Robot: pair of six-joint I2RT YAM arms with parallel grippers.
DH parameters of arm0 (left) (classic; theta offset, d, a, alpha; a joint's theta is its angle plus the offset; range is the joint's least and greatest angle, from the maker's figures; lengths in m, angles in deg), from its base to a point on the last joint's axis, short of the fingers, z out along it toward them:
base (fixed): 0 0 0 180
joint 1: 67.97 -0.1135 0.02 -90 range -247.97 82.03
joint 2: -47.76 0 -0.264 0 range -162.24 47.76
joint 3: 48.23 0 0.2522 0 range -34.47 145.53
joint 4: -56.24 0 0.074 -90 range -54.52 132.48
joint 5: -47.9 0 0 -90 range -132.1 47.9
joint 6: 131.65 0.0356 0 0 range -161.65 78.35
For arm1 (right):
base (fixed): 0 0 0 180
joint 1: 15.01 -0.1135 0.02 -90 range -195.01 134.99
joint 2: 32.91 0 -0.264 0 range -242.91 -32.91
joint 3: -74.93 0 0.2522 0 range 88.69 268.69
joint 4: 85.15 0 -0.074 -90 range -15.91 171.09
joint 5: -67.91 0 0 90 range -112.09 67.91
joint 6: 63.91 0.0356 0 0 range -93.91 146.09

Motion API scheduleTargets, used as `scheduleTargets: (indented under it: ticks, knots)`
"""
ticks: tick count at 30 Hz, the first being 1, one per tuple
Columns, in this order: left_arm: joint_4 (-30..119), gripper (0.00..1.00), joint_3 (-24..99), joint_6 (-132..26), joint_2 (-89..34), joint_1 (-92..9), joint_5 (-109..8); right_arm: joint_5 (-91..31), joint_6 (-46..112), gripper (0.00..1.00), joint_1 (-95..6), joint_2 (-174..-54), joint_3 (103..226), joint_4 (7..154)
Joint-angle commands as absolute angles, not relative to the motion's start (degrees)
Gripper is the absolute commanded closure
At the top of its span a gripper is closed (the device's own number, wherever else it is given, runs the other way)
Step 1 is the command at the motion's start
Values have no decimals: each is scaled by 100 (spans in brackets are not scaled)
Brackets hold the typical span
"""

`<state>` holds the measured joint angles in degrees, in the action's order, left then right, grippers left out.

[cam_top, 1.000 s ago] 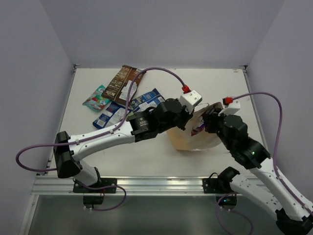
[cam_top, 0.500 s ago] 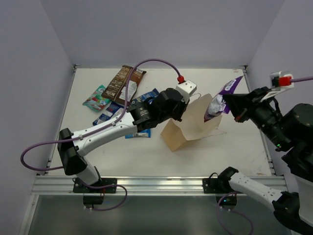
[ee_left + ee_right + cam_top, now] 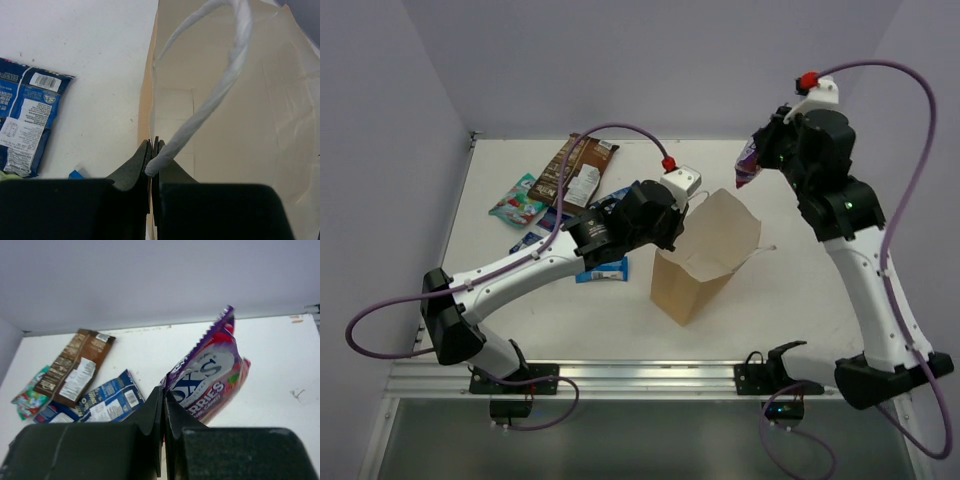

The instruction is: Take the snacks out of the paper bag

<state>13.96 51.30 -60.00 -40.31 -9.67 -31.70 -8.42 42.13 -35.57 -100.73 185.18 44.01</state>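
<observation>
The tan paper bag (image 3: pixel 705 255) stands open near the table's middle. My left gripper (image 3: pixel 154 150) is shut on its near rim beside the white cord handle (image 3: pixel 220 85); it shows in the top view at the bag's left rim (image 3: pixel 678 220). The part of the bag's inside that shows is bare. My right gripper (image 3: pixel 163 392) is shut on a purple packet (image 3: pixel 210 380) and holds it high over the table's far right (image 3: pixel 748 165). On the far left lie the long brown packet (image 3: pixel 572 170), a teal-and-red pouch (image 3: pixel 517 200), blue packets (image 3: pixel 112 400) and a small blue bar wrapper (image 3: pixel 602 270).
The left arm (image 3: pixel 530 265) stretches across the table's left half over the blue packets. Purple cables arch above both arms. Walls close the table at the back and both sides.
My right gripper has pulled the purple packet out of the bag and raised it up and back to the far right. The bag has stood up straighter, still held by my left gripper.
</observation>
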Motion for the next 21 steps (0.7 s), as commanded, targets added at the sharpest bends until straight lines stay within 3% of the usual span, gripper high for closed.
scheduleTargets:
  ticks: [1,6,11,14,15,17,21]
  knots:
    - [1382,100,4991,-6178,-3749,-1023,-3374,-1435,4340,100,-3286,-10453,18143,5709]
    - [1330,100,4929,-6213,-3766,-1049,-3480,-2391,4288,100,-3207,-11296,17843,6307]
    - [1268,88,5042,-6195,-3828,-1067,-3471,-3394,4647,100,-3154,-11825,17431,6711]
    - [1224,76,5113,-6186,-3837,-1093,-3410,-3581,4859,100,-3040,-11913,16825,7098]
    - [1207,68,5131,-6186,-3837,-1084,-3392,-3546,4868,100,-3005,-11931,16676,7194]
    - [1198,61,5192,-6186,-3837,-1102,-3331,-3571,4912,94,-2856,-12001,16210,7283]
    - [1075,36,5359,-6195,-3846,-1146,-3296,-3721,5070,84,-2416,-11975,15568,7292]
